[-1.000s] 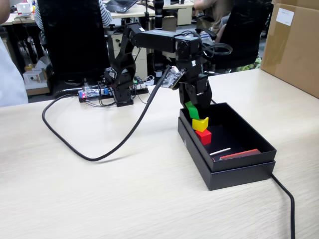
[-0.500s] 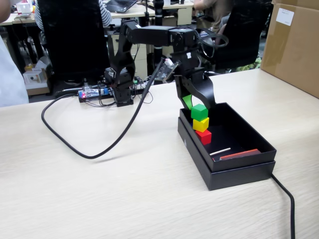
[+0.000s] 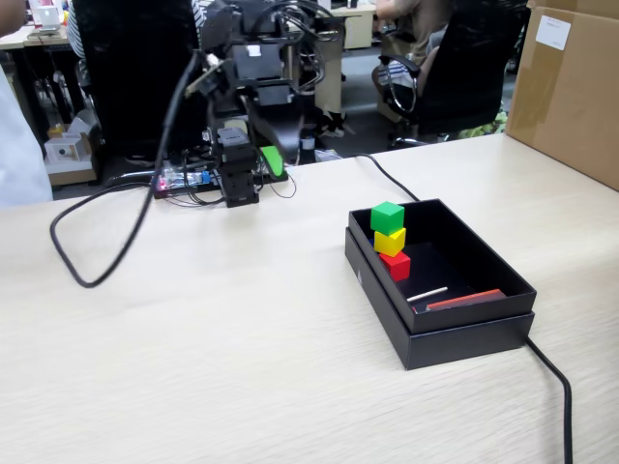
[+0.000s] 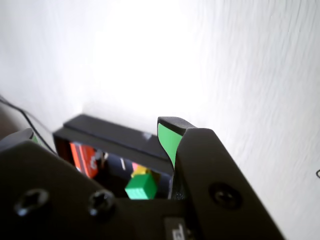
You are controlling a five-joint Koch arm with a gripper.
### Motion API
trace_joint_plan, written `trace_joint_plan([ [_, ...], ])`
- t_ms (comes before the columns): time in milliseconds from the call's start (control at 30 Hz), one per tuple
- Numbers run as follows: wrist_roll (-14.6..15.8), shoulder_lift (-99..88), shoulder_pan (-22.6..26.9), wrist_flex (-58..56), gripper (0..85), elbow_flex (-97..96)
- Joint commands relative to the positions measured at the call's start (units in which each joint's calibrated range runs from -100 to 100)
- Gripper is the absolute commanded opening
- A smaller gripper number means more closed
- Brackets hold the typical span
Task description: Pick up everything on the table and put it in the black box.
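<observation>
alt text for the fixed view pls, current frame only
A green cube sits on a yellow cube above a red cube, stacked in an open black box on a beige table. The black arm is folded back near its base, its empty gripper well away from the box.

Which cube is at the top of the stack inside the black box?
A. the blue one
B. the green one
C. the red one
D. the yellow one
B: in the fixed view the green cube sits on the yellow cube, which sits on the red cube, in the box.
</observation>
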Motion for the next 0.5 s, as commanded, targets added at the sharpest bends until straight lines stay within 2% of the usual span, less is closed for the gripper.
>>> trace_joint_plan([
  [0,-0.24,-8.22,-1.86,5.05,49.3,-3.03],
  [300,-0.34,-30.6,-1.86,21.9,50.1,-33.58],
  [467,-2.1,-38.28,-1.81,31.31,50.1,-47.0],
])
